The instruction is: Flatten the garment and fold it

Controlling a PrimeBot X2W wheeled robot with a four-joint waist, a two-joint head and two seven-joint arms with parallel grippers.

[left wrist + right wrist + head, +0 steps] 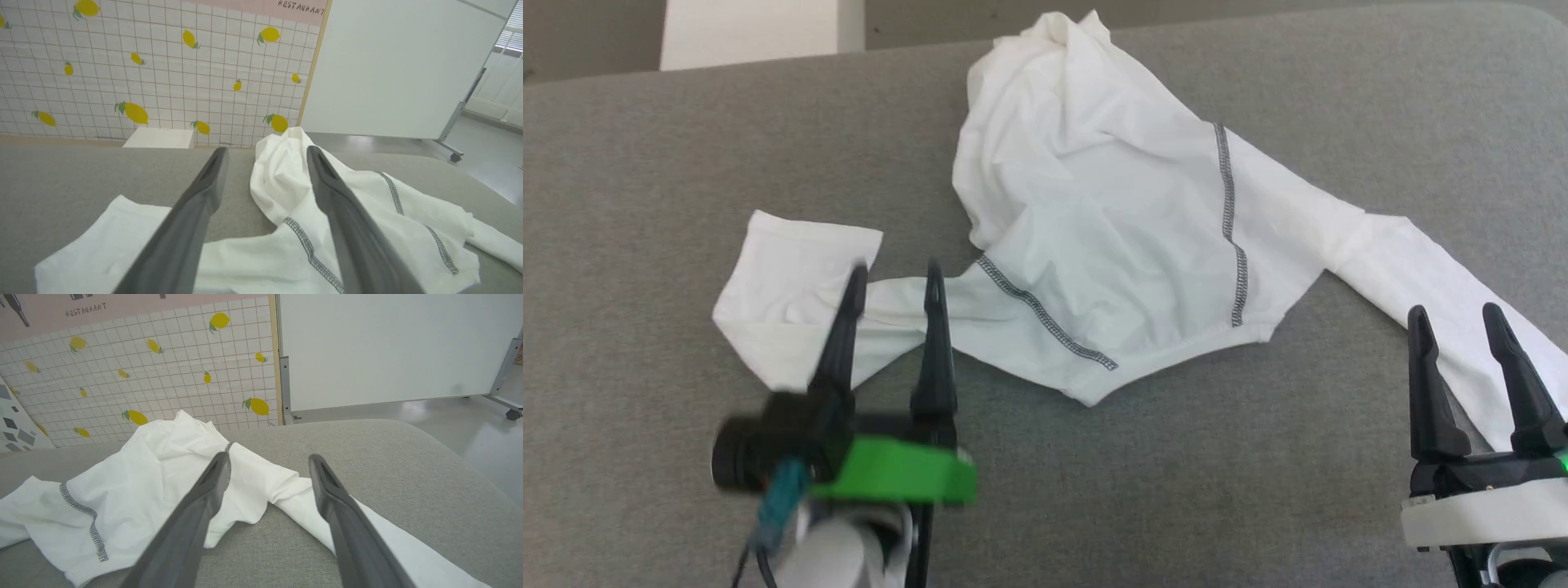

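Garment (1111, 237) sleeve under parted left claw (894, 278).

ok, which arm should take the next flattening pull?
Left, probably: the left end effector is open over the twisted sleeve, which needs spreading. The right end effector is over the straighter sleeve.
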